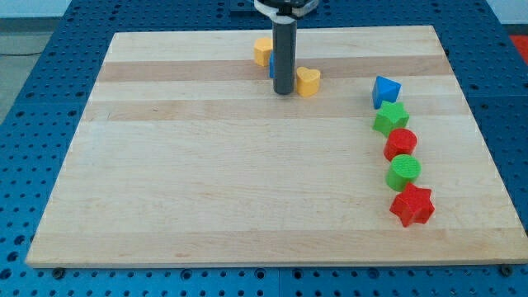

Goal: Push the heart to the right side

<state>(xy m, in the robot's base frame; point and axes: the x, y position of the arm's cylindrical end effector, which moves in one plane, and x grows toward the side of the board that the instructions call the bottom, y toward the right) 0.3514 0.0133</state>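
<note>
A yellow heart block [308,81] lies near the view's top centre of the wooden board [206,190]. My tip [282,91] stands just at the heart's left side, touching or nearly touching it. The dark rod hides part of a blue block [271,65] behind it. A yellow block [262,50] sits just left of the rod, toward the view's top.
A column of blocks runs down the view's right side: a blue triangular block [385,90], a green star-like block [391,119], a red round block [401,144], a green round block [404,172] and a red star [412,205]. Blue perforated table surrounds the board.
</note>
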